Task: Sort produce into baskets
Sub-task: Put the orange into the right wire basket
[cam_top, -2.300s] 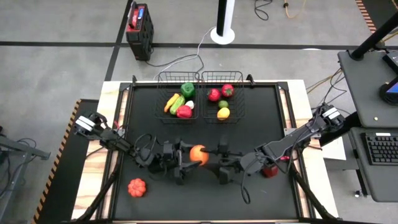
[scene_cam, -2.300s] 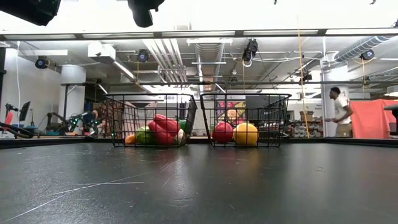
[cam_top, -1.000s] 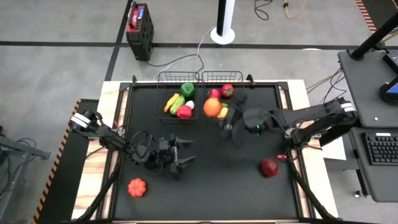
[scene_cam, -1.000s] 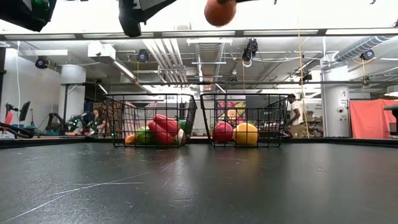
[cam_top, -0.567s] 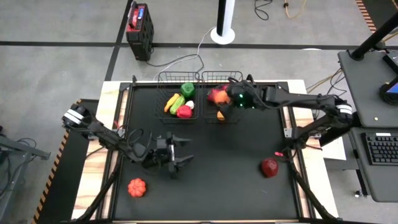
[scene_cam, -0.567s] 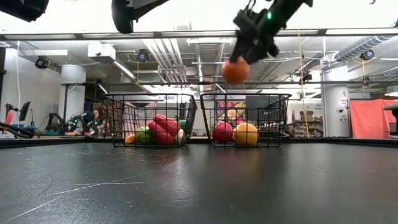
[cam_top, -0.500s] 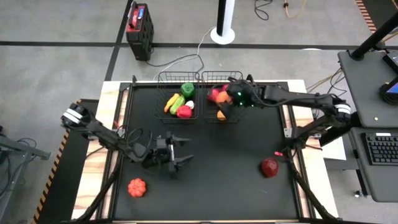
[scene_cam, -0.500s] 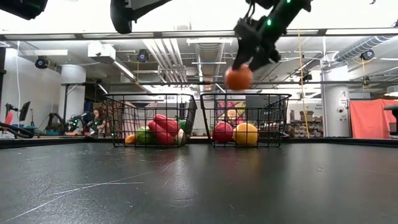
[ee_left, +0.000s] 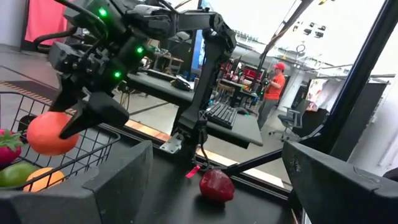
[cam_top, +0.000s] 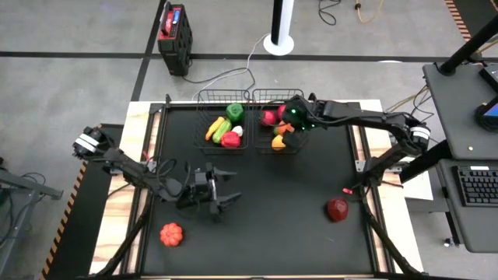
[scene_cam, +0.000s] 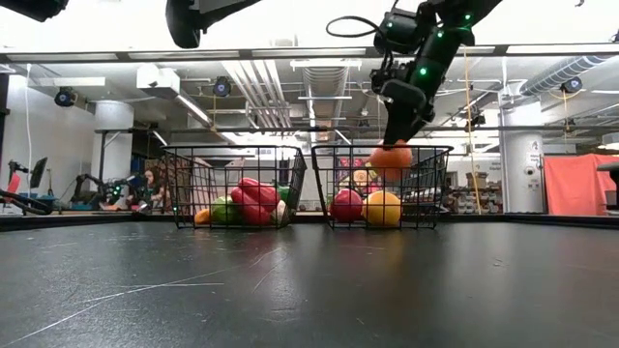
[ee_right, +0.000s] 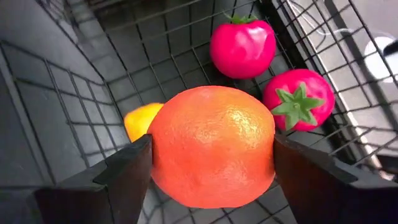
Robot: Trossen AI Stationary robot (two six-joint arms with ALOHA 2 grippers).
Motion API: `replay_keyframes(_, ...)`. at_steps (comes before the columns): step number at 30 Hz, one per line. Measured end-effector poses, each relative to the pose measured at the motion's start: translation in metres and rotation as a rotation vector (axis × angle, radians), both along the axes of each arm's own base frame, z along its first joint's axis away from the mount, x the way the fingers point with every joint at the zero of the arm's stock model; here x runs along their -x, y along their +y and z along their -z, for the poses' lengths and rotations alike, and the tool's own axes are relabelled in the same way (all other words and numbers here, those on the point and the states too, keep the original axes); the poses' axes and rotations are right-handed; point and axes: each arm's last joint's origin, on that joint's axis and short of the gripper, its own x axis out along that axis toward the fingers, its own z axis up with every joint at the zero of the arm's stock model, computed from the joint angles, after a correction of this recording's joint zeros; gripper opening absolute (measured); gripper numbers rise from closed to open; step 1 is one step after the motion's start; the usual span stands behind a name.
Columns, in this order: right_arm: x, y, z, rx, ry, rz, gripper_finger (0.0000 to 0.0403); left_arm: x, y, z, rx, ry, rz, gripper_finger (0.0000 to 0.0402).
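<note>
right gripper [ee_right: 211,158] clamped on orange [ee_right: 212,146], hanging over right basket [scene_cam: 382,188]. left gripper [cam_top: 220,199] gaping, idle. drop early = orange clips rim, bounces out onto table.

The whole table [cam_top: 257,225] is seen from directly above in the high view; the low view is taken level at the table's near edge, facing both baskets [scene_cam: 382,186] at the far edge; the right wrist view is held close above the right basket [ee_right: 93,93]; that basket and the orange [ee_left: 51,132] are shared with the left wrist view, taken from farther back.
</note>
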Motion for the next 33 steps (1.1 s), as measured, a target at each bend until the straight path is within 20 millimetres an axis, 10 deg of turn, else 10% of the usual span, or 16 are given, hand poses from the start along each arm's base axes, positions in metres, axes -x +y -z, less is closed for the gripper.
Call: replay_keyframes(33, -0.001, -0.001, 0.022, -0.038, 0.164, -0.173, 0.0334, -0.001, 0.000, 0.005, -0.020, 0.046, 0.000, 0.0340)
